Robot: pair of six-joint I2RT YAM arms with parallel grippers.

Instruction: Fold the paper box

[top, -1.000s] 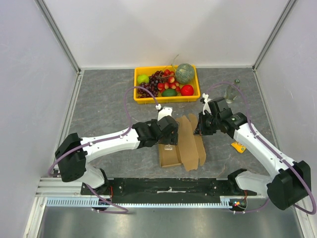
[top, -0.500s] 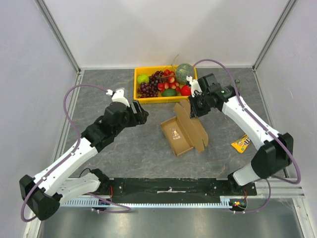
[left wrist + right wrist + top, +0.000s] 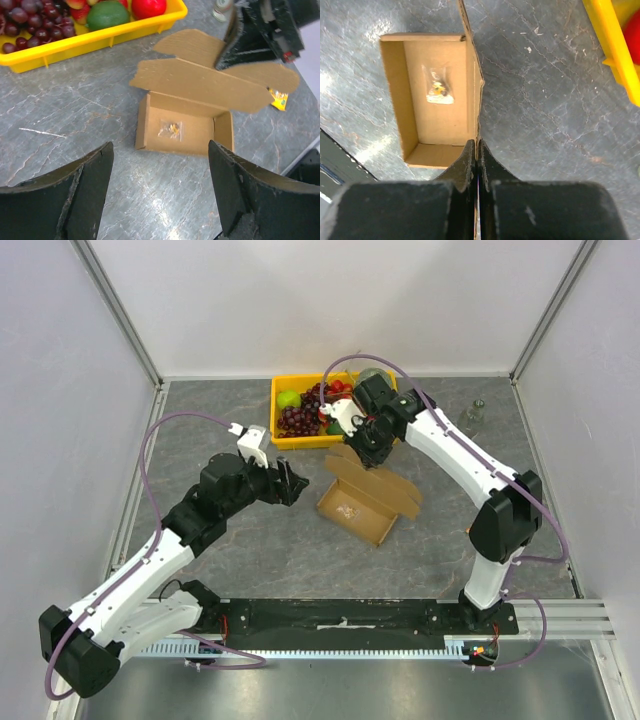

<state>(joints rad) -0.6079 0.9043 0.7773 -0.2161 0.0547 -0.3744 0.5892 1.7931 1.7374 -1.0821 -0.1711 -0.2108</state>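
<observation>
The paper box (image 3: 360, 508) is a shallow brown cardboard tray lying open on the grey table, with a small clear packet (image 3: 439, 90) inside it. Its lid flap stands up along the far side. My right gripper (image 3: 367, 452) is shut on that flap's edge, which shows edge-on between the fingertips in the right wrist view (image 3: 477, 146). My left gripper (image 3: 291, 483) hangs to the left of the box, apart from it, open and holding nothing. In the left wrist view the box (image 3: 185, 132) lies beyond the open jaws (image 3: 160, 165).
A yellow crate (image 3: 283, 440) of fruit stands just behind the box; its rim also shows in the left wrist view (image 3: 75, 45). A small bottle (image 3: 473, 412) is at the back right. A yellow snack packet (image 3: 277, 98) lies right of the box.
My right gripper has swung back and left with the lid flap, and the box has turned and shifted with it. My left arm has pulled off the box to the left.
</observation>
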